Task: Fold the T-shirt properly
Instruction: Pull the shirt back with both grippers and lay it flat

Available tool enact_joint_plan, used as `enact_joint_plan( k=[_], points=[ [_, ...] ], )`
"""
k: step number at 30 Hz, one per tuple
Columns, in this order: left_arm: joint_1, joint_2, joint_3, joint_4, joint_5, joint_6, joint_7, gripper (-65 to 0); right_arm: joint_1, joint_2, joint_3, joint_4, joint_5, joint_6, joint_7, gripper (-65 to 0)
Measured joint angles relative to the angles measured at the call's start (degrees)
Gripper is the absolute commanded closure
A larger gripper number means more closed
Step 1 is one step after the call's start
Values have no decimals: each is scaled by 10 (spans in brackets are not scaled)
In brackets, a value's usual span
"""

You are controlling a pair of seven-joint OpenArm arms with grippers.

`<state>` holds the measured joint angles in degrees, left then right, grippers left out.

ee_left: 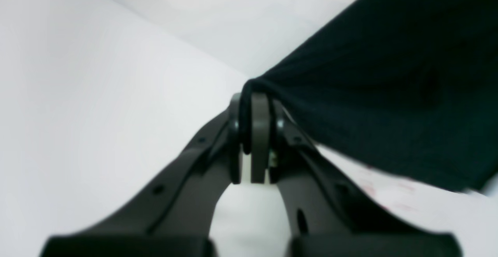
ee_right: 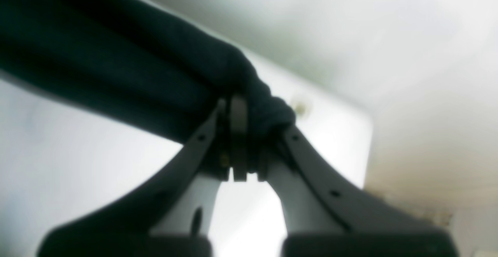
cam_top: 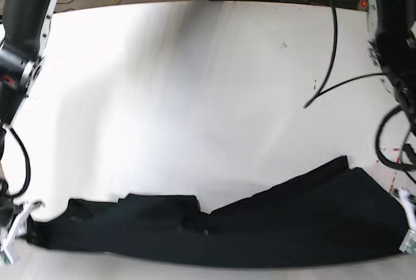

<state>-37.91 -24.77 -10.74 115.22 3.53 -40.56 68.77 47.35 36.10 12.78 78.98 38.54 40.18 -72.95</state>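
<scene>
Mid-fold: left gripper (ee_left: 255,124) and right gripper (ee_right: 241,140) each clamped on an edge of T-shirt (cam_top: 260,228), stretched high above table (cam_top: 195,85); next, even lay-down.

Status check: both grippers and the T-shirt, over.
Left gripper shut on T-shirt edge. Right gripper shut on bunched cloth. Shirt stretched between them, high above table. Nothing in the way.

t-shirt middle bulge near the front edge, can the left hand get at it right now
Probably not: the left hand is shut on a T-shirt corner at the table's side, and the right hand grips the opposite end.
</scene>
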Motion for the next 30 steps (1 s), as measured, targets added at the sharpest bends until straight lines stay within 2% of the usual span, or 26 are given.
enact_joint_plan(
  k=[2, 5, 8, 12, 15, 21, 25, 30],
  points=[
    [39, 20, -13, -3, -14, -3, 28, 0, -52, 0, 29, 16, -8, -1, -3, 0],
    [84, 28, -34, -3, -13, -1, 70, 0, -127, -5, 69, 50, 7, 0, -5, 0],
    [128, 32, -42, -3, -2, 2, 86, 0, -201, -11, 112, 89, 31, 1, 0, 0],
    [209, 45, -51, -3, -11, 4, 81, 0, -298, -10, 166, 123, 54, 2, -10, 0],
    [268, 58, -53, -4, -10, 3, 83, 0, -364, -29, 198, 141, 53, -2, -12, 0],
    [377, 59, -63, -5, -2, 3, 87, 0, -477, -77, 240, 206, 58, -1, -13, 0],
    [434, 80, -100, -5, 3, 4, 73, 0, -530, -97, 251, 243, 53, -1, -14, 0],
    [524, 94, -150, -5, 2, 2, -8, 0, -602, -119, 292, 259, 68, -1, -10, 0]
  ],
)
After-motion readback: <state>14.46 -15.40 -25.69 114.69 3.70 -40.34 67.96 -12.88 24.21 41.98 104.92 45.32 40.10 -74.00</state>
